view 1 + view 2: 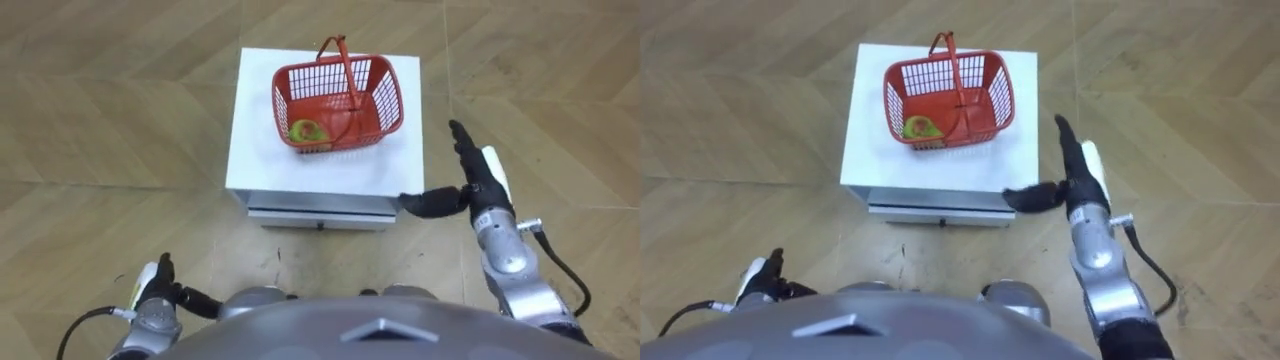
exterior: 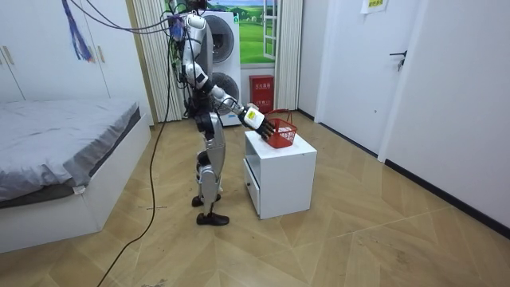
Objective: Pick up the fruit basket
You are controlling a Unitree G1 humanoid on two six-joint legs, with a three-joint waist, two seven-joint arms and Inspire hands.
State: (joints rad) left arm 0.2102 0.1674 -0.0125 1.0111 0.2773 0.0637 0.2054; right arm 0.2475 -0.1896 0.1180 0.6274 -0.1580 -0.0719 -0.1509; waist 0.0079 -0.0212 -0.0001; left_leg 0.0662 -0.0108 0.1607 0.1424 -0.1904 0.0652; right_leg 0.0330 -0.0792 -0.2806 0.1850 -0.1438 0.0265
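Observation:
A red plastic fruit basket (image 1: 340, 105) (image 1: 948, 100) (image 2: 280, 132) stands on top of a white cabinet (image 1: 270, 120), its thin handle upright. A green-yellow fruit (image 1: 307, 130) lies in its near left corner. My right hand (image 1: 470, 175) (image 1: 1075, 170) (image 2: 255, 118) is raised in front of me, open, fingers straight and thumb spread, beside the cabinet's right front corner and apart from the basket. My left hand (image 1: 155, 290) (image 1: 760, 275) hangs low at my side.
The white cabinet (image 2: 279, 171) has a drawer at its front. I stand close before it on a wooden floor. A bed (image 2: 64, 159) lies at the room view's left, a washing machine (image 2: 231, 40) behind me, and a door (image 2: 355, 72) at the right.

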